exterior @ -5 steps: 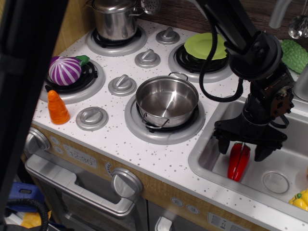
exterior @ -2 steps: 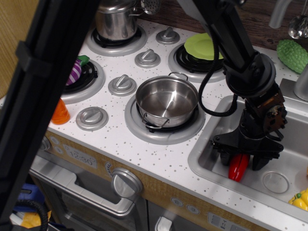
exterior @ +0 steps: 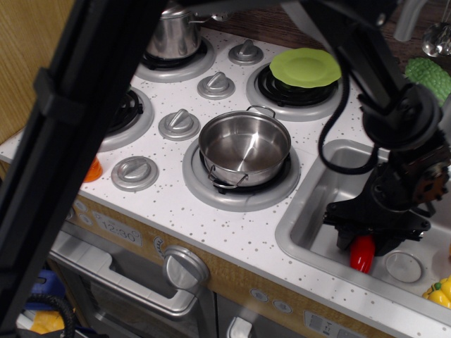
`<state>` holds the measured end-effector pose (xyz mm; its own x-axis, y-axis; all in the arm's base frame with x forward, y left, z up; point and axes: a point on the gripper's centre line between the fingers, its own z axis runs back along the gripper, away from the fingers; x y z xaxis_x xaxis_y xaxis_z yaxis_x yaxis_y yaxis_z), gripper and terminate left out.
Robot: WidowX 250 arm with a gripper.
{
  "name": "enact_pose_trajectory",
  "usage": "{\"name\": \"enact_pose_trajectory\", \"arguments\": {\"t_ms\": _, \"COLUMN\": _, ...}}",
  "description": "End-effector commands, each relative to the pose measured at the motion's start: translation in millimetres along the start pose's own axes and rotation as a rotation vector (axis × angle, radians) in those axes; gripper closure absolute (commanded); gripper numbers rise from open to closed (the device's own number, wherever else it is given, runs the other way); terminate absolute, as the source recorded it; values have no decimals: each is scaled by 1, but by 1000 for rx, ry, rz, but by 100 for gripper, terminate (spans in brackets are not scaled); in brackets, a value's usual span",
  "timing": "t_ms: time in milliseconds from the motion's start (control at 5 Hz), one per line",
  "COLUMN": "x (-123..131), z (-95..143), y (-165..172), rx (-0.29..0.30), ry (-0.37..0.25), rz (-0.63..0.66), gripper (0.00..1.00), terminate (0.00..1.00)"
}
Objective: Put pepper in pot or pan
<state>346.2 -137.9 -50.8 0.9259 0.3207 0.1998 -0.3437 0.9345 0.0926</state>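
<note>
The red pepper (exterior: 362, 254) lies in the sink (exterior: 308, 224) at the right; only its lower end shows below my gripper. My gripper (exterior: 372, 241) is down in the sink with a dark finger on each side of the pepper. I cannot tell whether they press on it. The wide, shallow steel pot (exterior: 244, 146) with wire loop handles stands empty on the front burner, to the left of the sink and apart from the gripper.
A green plate (exterior: 304, 67) sits on the back right burner and a lidded steel pot (exterior: 173, 36) on the back left one. A green vegetable (exterior: 427, 74) and a yellow toy (exterior: 440, 293) are at the right. A black bar (exterior: 84, 141) blocks the left, hiding most of the orange carrot (exterior: 92, 170).
My gripper has gone lower into the sink and a little right, its fingers narrower around the pepper. The pepper has shifted slightly right with it. The black bar covers more of the left.
</note>
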Motion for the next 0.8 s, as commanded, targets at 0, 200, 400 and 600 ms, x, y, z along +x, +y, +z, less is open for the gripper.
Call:
{"name": "enact_pose_trajectory", "arguments": {"t_ms": 0, "x": 36, "z": 79, "y": 3, "rx": -17, "ry": -21, "rz": -15, "gripper": 100, "terminate": 0}}
{"name": "enact_pose_trajectory", "arguments": {"t_ms": 200, "x": 45, "z": 118, "y": 14, "rx": 45, "ry": 9, "rz": -39, "gripper": 100, "terminate": 0}}
{"name": "enact_pose_trajectory", "arguments": {"t_ms": 400, "x": 49, "z": 143, "y": 41, "rx": 102, "ry": 3, "rz": -75, "gripper": 100, "terminate": 0}}
{"name": "enact_pose_trajectory", "arguments": {"t_ms": 600, "x": 53, "z": 148, "y": 72, "rx": 126, "ry": -46, "rz": -114, "gripper": 100, "terminate": 0}}
